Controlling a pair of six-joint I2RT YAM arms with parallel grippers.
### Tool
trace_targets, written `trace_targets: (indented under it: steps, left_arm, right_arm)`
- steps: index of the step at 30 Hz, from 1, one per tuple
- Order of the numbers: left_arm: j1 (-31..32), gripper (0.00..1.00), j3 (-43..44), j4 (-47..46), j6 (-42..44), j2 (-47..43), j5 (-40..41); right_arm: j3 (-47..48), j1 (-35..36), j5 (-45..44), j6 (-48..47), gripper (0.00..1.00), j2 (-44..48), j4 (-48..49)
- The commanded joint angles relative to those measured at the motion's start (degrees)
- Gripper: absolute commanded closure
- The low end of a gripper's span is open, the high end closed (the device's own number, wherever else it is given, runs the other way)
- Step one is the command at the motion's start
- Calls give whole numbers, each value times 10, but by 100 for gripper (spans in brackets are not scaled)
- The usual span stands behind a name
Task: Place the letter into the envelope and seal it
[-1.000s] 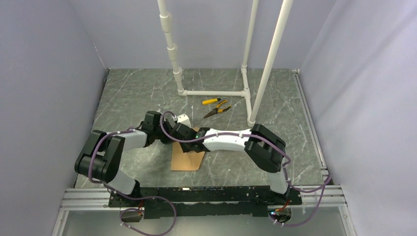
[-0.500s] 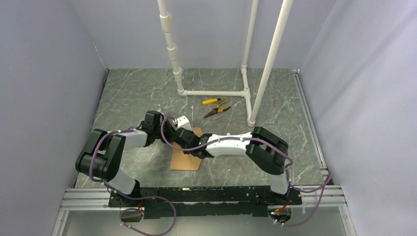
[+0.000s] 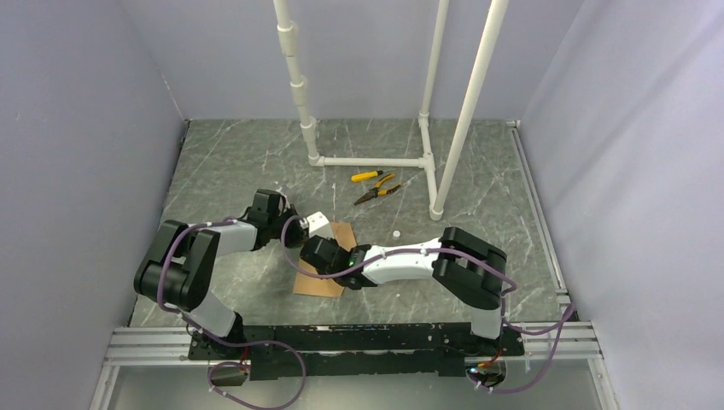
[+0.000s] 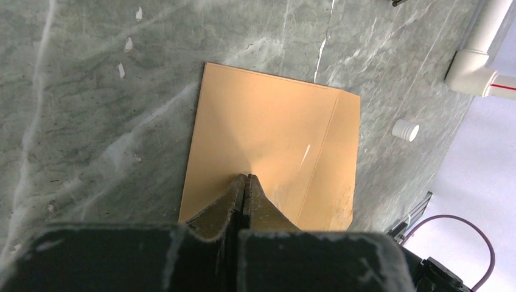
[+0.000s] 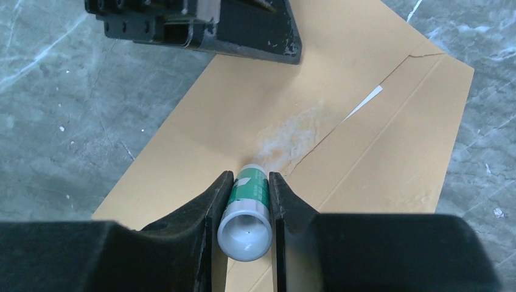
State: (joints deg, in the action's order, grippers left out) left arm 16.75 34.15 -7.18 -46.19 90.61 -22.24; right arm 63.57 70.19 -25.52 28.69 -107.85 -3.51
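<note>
The right hand (image 5: pixel 249 177) is partly closed around one green-labelled glue stick (image 5: pixel 246 213), whose tip is on the single brown envelope (image 5: pixel 365 140). The left hand (image 4: pixel 244 178), shut and holding nothing, presses on the same envelope. Both arms reach low, bent inward. The envelope lies flat on a grey marbled tabletop (image 3: pixel 239 154). One white cap (image 4: pixel 405 129), two yellow-handled tools (image 3: pixel 377 193) and a white pipe frame (image 3: pixel 376 161) lie beyond, with lilac walls (image 3: pixel 77 128) around.

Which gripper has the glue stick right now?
The right gripper, clamped on the green-and-white glue stick over the envelope; the left gripper is shut empty, tips on the envelope.
</note>
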Motion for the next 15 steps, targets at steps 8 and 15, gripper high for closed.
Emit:
trace_targets:
  steps: [8,15]
  left_arm:
    - [-1,98,-6,94,57,51,46]
    - [-1,98,-6,94,60,57,46]
  right_arm:
    - [24,-62,-3,-6,100,-19,-24]
    - [27,-53,8,6,100,-14,-43]
